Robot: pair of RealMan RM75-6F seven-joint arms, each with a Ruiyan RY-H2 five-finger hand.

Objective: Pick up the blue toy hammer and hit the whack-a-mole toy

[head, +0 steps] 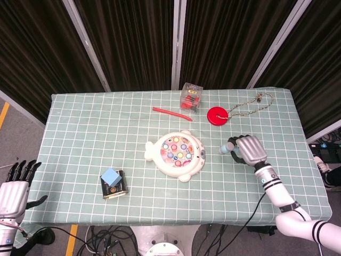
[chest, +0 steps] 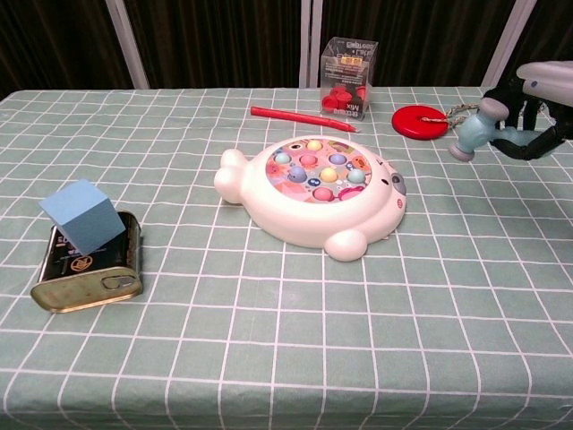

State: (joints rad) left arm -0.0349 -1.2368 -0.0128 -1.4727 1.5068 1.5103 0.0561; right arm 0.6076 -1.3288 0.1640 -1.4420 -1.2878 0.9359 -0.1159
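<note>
**Hammer in my right hand, raised beside the mole toy**

Head view only: my left hand (head: 15,184) sits off the table's near-left corner, fingers straight and apart, holding nothing. The chest view does not show it. The head view also takes in the whole green checked tablecloth-covered table (head: 96,122) and my right forearm running to the near-right edge.

Chest view only: the pale blue plastic toy hammer (chest: 479,127) is clear of the cloth, its head up at the level of the red disc on a braided cord (chest: 423,121). From above that height cannot be judged.

My right hand (head: 249,149) is wrapped round the hammer's handle; the dark fingers (chest: 537,143) are curled tight upon it. The hammer head (head: 224,150) juts out to the left of the fingers, pointing toward the white fish-shaped whack-a-mole toy with coloured buttons (head: 177,153). Head and toy are apart, the head just off the toy's right side.

Also on the table: a light blue foam cube (chest: 82,215) resting on a flat dark tin (chest: 88,264), a red stick (chest: 303,116), and a clear box of red pieces (chest: 347,66).
</note>
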